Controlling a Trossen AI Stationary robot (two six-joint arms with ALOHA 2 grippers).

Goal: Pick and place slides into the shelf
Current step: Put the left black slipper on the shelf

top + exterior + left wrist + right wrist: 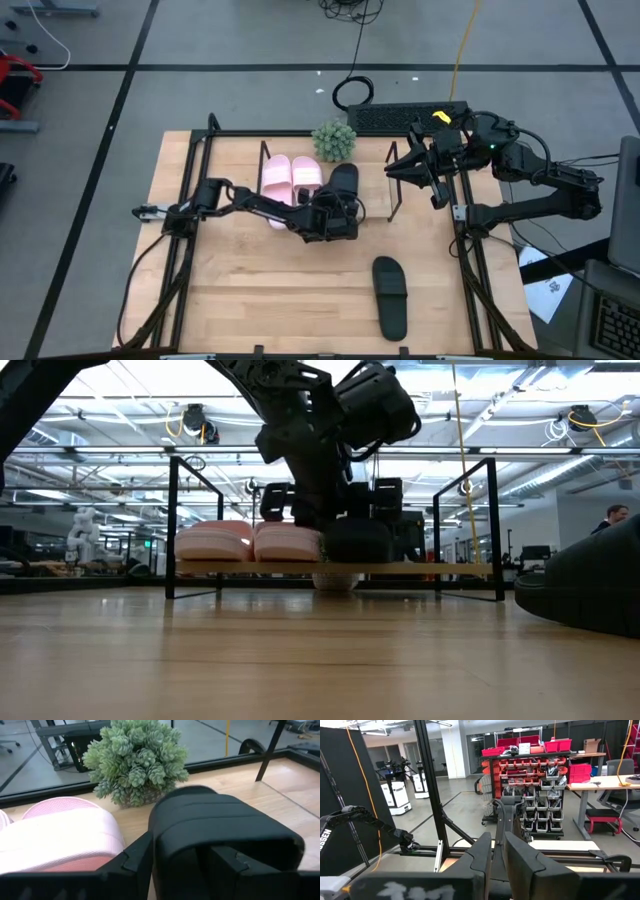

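The shelf (395, 185) stands across the 12 o'clock part of the table (240, 290) in the high view, close to the far edge. Open board remains on the shelf at the 3 o'clock side of the slides; bare tabletop lies at 6 and 9 o'clock of the shelf.

The shelf holds two pink slides (290, 180) side by side, with one black slide (344, 182) just beside them on the 3 o'clock side. The left gripper (338, 212) sits at the 6 o'clock end of this black slide. The left wrist view shows one finger outside the black slide's (220, 832) left side and the other in the opening under its strap; whether they press it cannot be told. The second black slide (391, 296) lies on the table toward 5 o'clock, well apart from the shelf.

The right gripper (425, 172) waits above the shelf's 3 o'clock end frame; the right wrist view shows its fingers (480, 852) close together with a narrow gap, holding nothing.

The left wrist and high views show the potted plant (135, 760) behind the shelf, and the low view shows part of its pot. The low view shows the shelf board (440, 569) raised above the tabletop, and the loose black slide (590, 590) at its 3 o'clock edge.
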